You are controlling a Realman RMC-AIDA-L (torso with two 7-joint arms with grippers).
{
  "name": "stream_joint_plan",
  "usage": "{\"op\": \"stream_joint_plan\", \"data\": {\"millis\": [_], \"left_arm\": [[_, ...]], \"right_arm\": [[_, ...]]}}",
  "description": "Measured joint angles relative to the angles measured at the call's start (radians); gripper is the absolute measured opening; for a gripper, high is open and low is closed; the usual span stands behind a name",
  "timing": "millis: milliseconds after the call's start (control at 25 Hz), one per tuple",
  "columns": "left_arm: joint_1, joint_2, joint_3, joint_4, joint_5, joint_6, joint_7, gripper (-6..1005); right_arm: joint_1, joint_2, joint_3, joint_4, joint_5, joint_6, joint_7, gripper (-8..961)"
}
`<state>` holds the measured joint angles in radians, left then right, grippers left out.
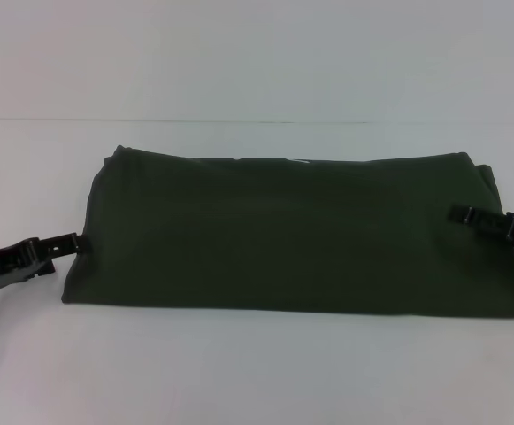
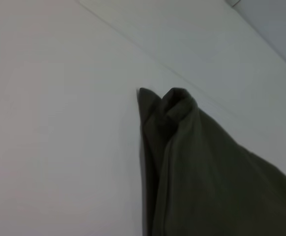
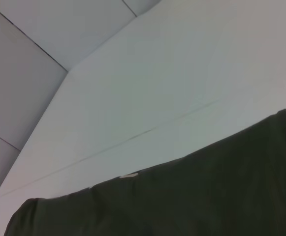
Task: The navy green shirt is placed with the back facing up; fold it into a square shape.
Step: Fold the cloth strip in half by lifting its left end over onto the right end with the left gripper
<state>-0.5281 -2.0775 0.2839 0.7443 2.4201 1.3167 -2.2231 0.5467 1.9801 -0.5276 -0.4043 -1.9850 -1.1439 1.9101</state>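
White and plain, the bench [image 1: 257, 381] fills the head view, with a thin seam across it. On its middle lies the navy green shirt [image 1: 292, 235], a large dark olive-green soft knit garment already folded into a wide, flat rectangle with its long side running across the view. The black left gripper [image 1: 72, 242] sits at the shirt's left short edge, its jaws open at the cloth there. The black right gripper [image 1: 462, 215] reaches over the right short edge, its jaws open over the fabric.

From the left wrist view, a bunched corner of the navy green shirt [image 2: 192, 162] stands up from the white bench [image 2: 59, 123], with folded layers showing along its edge.

From the right wrist view, the navy green shirt [image 3: 192, 196] spreads flat over the bench [image 3: 147, 98], a small pale tag [image 3: 128, 175] at its far edge; grey floor tiles lie beyond.
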Motion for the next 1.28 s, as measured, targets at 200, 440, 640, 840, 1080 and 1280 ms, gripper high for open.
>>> {"op": "stream_joint_plan", "data": {"millis": [200, 440, 640, 840, 1080, 1280], "left_arm": [[-0.001, -0.005, 0.039, -0.001, 0.011, -0.029, 0.007, 922], [0.003, -0.013, 0.078, -0.001, 0.014, -0.078, 0.016, 923], [0.0, -0.014, 0.086, -0.022, 0.015, -0.099, 0.036, 922], [-0.004, -0.013, 0.085, -0.044, 0.012, -0.103, 0.04, 922], [-0.006, -0.013, 0.112, -0.049, 0.012, -0.079, 0.039, 920], [-0.006, -0.015, 0.12, -0.047, 0.016, -0.047, 0.037, 917]], "right_arm": [[-0.001, 0.0, -0.023, 0.0, 0.0, -0.003, 0.001, 935], [0.001, 0.004, -0.033, 0.0, 0.0, -0.002, -0.002, 934], [0.003, 0.006, -0.049, 0.0, 0.0, -0.002, 0.0, 933], [0.002, 0.009, -0.053, -0.002, 0.0, -0.002, 0.001, 932], [-0.001, 0.009, -0.056, -0.004, 0.0, -0.004, 0.002, 931], [-0.002, 0.009, -0.057, -0.004, 0.0, -0.006, 0.003, 930]]}}
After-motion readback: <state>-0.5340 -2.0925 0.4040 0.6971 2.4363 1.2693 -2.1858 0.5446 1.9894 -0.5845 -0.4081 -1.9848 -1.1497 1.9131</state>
